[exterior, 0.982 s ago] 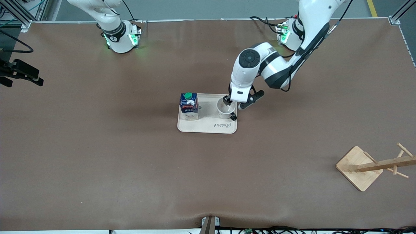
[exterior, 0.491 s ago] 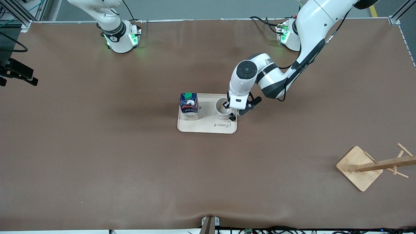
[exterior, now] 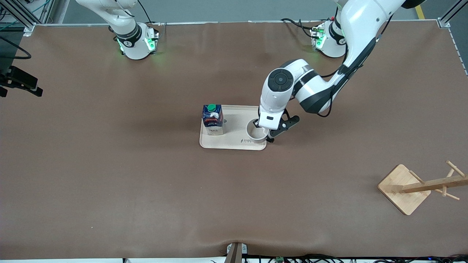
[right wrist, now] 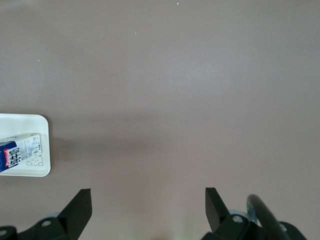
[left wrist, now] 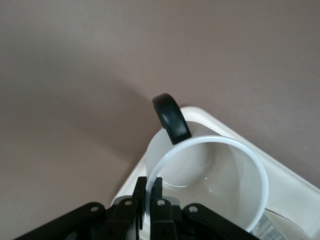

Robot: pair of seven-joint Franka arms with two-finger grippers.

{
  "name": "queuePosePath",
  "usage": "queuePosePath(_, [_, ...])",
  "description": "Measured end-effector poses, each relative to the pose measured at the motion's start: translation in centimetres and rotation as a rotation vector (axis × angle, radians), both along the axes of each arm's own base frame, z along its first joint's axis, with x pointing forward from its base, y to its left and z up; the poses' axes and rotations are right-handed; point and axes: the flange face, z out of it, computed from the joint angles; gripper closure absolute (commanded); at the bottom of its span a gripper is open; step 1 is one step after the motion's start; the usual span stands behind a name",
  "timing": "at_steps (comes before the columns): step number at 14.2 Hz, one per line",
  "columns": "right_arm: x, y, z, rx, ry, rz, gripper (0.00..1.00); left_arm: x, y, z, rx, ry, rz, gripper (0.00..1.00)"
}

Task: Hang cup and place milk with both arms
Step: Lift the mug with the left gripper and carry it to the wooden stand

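Left gripper (exterior: 260, 128) has its jaws pinched on the rim of the cup (exterior: 257, 134), one finger inside, one outside. Cup is lifted, tilted, over the tray (exterior: 226, 142) corner at the left arm's end. Milk (exterior: 212, 119) stands on the tray's other end. Right gripper (right wrist: 147, 207) waits over bare tabletop (exterior: 109, 175), jaws wide, empty. Risk: the thin rim pinch slips or the cup swings on the way to the rack (exterior: 420, 188).

Cup (left wrist: 210, 175) face unseen — right claw (right wrist: 148, 207) tips only.
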Motion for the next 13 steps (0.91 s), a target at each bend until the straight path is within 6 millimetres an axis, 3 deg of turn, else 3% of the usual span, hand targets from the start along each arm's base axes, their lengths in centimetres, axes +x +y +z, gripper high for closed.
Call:
queuePosePath(3, [1.2,0.4,-3.7,0.005,0.075,0.010,0.00,2.9,3.1,7.1,0.096,0.006,-0.066,1.00])
queuePosePath(5, [2.0,1.6,-5.2,0.007,0.098,0.036,0.00,5.4,7.9,10.0,0.119,0.000,-0.142,1.00])
queuePosePath(8, [2.2,5.4,-5.9,-0.005,0.111,0.100,0.00,8.6,16.7,12.1,0.147,0.033,-0.287,1.00])
queuePosePath(13, [3.0,6.1,-7.2,-0.006,0.116,0.119,0.00,11.6,27.3,14.7,0.141,0.060,-0.544,1.00])
